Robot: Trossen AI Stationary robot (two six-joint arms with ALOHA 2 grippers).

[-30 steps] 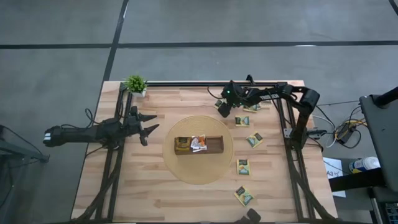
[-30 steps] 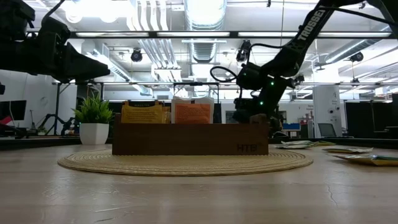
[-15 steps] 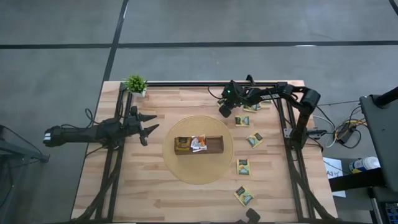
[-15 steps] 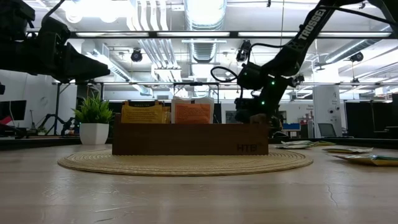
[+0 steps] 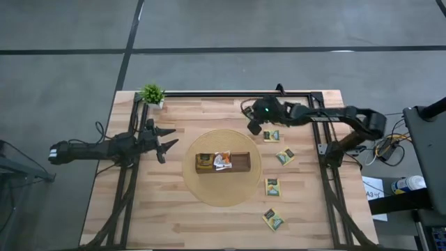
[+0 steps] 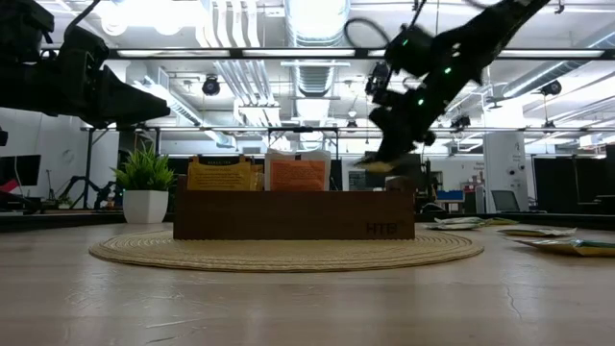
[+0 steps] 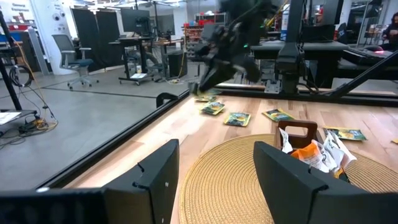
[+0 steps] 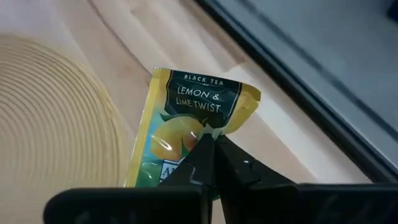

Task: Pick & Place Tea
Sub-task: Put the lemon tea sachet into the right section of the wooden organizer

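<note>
My right gripper (image 5: 254, 127) hangs above the table beyond the round mat's far right edge, shut on a dark green and yellow tea sachet (image 8: 186, 106) printed "Lemon & Lime Twist". The low view shows that gripper (image 6: 381, 159) raised above the tray's right end, the sachet (image 6: 369, 165) dangling below it. The brown wooden tray (image 5: 241, 162) sits on the woven mat (image 5: 223, 189) and holds a yellow sachet (image 5: 204, 162) and a white-and-orange one (image 5: 223, 160). My left gripper (image 5: 167, 143) waits open, left of the mat.
Loose tea sachets lie on the right side of the table (image 5: 271, 135), (image 5: 285, 157), (image 5: 272, 186), (image 5: 272, 219). A small potted plant (image 5: 152, 94) stands at the far left corner. Dark frame rails run along the table's far edge and both sides.
My right gripper shut on a sachet by the mat's far right edge and lifted it off the table, swinging up and slightly toward the tray. The left arm has not moved.
</note>
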